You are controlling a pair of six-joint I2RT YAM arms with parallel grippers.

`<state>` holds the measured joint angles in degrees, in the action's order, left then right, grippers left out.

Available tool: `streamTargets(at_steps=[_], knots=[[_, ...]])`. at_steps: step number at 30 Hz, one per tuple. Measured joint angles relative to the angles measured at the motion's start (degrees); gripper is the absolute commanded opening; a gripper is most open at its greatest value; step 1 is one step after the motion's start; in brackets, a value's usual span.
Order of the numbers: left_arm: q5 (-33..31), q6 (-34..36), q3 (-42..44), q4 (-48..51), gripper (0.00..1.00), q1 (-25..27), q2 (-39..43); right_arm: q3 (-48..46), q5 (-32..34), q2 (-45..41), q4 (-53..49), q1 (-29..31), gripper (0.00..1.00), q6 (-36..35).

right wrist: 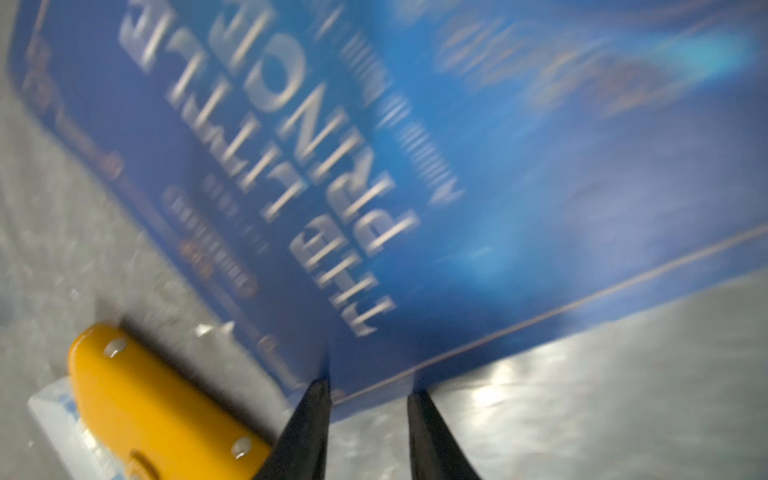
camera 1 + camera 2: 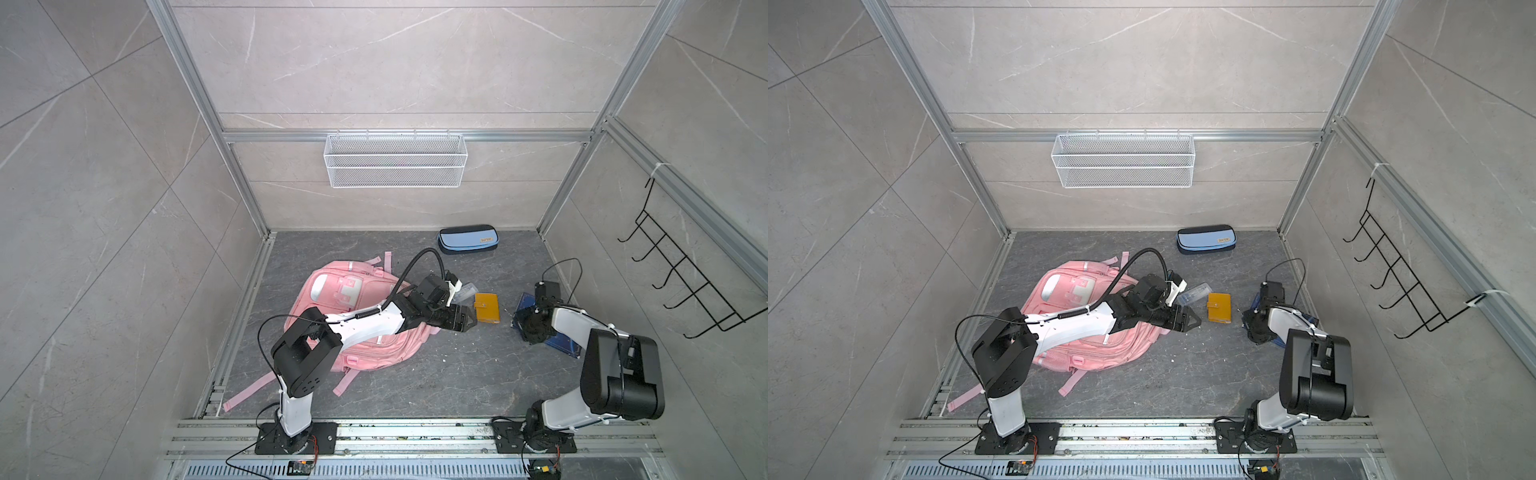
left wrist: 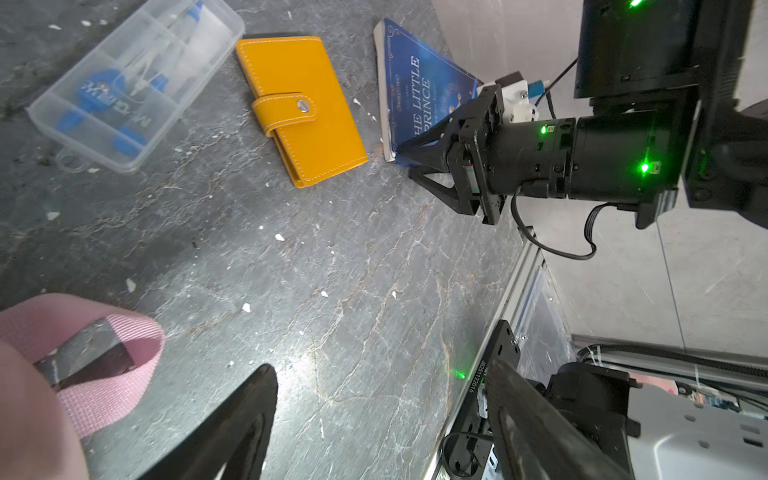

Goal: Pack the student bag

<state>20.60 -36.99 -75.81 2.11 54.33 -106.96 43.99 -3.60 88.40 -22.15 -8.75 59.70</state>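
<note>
Student bag (image 2: 332, 291) left on table (image 2: 415, 374); my left hand (image 2: 471, 321) wide, empty, just past its right edge; right hand (image 3: 404, 160) part open at corner of tilted blue book (image 3: 419, 83).

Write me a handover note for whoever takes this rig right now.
Left claw: open, empty, over the floor between student bag and yellow wallet.
Right claw: part open at a corner of the blue book, which is tilted up off the floor.
Wallet, clear plastic case and blue pencil case lie on the floor outside the bag.
Done: nothing visibly packed.
Left: book, then the other three, into the bag.
</note>
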Motion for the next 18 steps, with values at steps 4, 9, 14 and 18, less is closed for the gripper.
streamTargets(at_steps=[4, 9, 14, 18], knots=[[-0.7, -0.3, 0.0, -0.2, 0.80, -0.7, 0.0, 2.3, -0.5, 1.2, -2.2, 4.0, 0.46, -0.8], [-0.6, -0.4, 0.0, -1.6, 0.80, -1.0, -0.6, 6.8, 1.1, 0.6, -10.4, 3.6, 0.89, -7.6], [-0.6, -0.8, 0.0, -4.0, 0.80, -1.0, -1.5, 13.7, 3.9, 0.5, -15.7, -2.6, 0.98, -16.2], [-0.7, -0.8, 0.9, -5.7, 0.80, -1.0, -1.4, 16.4, 5.2, 1.4, -18.0, -10.0, 1.00, -21.5]])
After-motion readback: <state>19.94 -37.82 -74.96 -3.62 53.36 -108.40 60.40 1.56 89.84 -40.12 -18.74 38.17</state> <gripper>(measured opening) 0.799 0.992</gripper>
